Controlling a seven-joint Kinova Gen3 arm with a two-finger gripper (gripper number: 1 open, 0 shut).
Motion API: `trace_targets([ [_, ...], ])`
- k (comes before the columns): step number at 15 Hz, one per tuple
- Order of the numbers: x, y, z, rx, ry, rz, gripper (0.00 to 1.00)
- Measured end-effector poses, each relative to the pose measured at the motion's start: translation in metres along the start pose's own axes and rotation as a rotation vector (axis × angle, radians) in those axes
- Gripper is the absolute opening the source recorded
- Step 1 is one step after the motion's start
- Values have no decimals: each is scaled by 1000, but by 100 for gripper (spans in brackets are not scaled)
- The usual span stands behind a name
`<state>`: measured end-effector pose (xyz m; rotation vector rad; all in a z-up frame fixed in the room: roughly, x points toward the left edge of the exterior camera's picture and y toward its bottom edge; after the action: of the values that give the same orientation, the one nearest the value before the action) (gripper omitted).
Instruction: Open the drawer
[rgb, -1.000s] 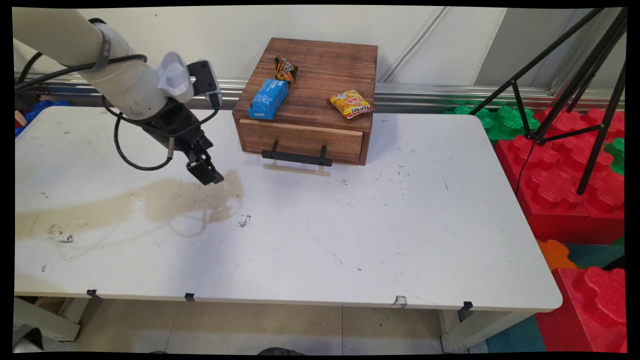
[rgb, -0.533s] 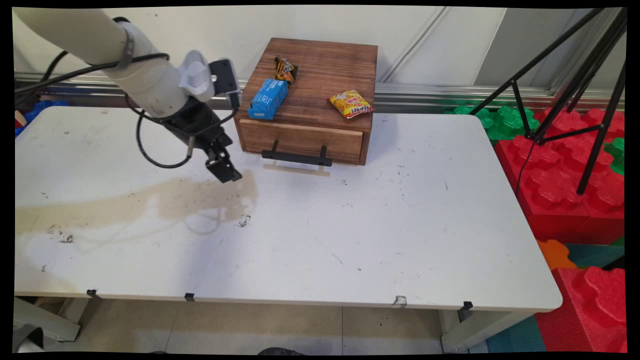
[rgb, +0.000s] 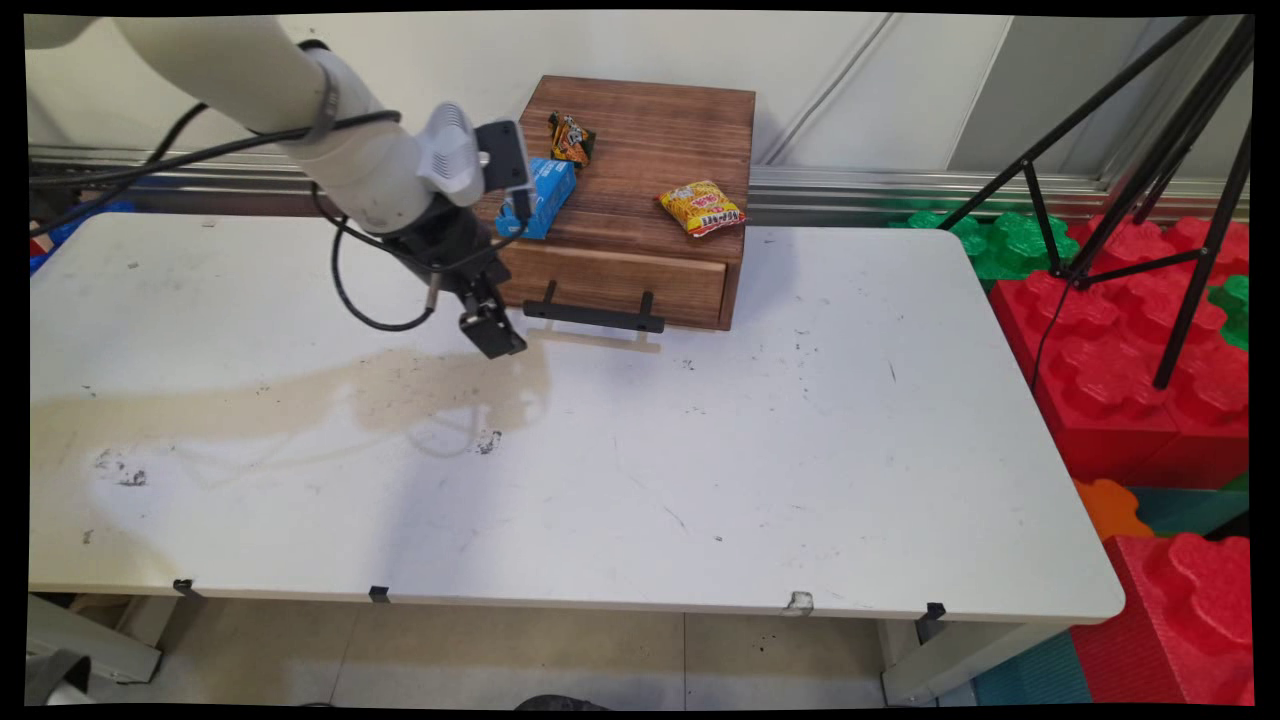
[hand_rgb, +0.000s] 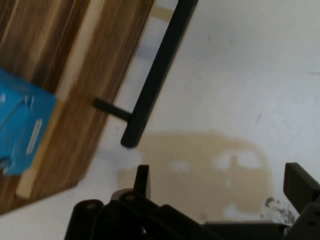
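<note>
- Drawer handle (rgb: 593, 316) – a black bar on two short posts – stands out from the drawer front (rgb: 600, 280) low on the wooden box (rgb: 650, 130). Its left end is the part nearest the tool.
- The gripper (rgb: 497, 340) hangs just left of that end, low over the table (rgb: 800, 450) and tilted down to the right.
- In the hand view the gripper (hand_rgb: 221, 175) is spread wide with nothing between its fingers (hand_rgb: 142, 177). The handle (hand_rgb: 157, 70) runs slantwise above the left one, near it but not touching.
- The arm's tan shadow (rgb: 300, 400) lies on the tabletop under and left of the gripper, and black cables (rgb: 350, 290) loop down behind the wrist.
- A blue packet (rgb: 548, 195) lies on the box top at its front left edge, partly hidden by the wrist – in the hand view the packet (hand_rgb: 20, 125) reaches right to that edge.
- A dark snack packet (rgb: 571, 139) lies behind it, and a yellow snack bag (rgb: 703, 208) sits near the front right corner.
- The box stands at the table's far edge against the wall.
- A broad stretch of white tabletop runs from the handle to the near edge and out to the rounded right corners.
- Beyond the right edge stand red foam blocks (rgb: 1130, 370) and a black tripod (rgb: 1150, 150), well apart from the gripper.
</note>
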<state>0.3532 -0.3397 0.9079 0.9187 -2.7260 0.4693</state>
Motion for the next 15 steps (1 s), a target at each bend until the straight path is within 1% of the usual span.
trace_targets([
  [8, 25, -1, 28, 23, 10, 87, 100],
  [12, 37, 2, 51, 41, 28, 123, 100],
  [15, 43, 5, 65, 44, 44, 140, 100],
])
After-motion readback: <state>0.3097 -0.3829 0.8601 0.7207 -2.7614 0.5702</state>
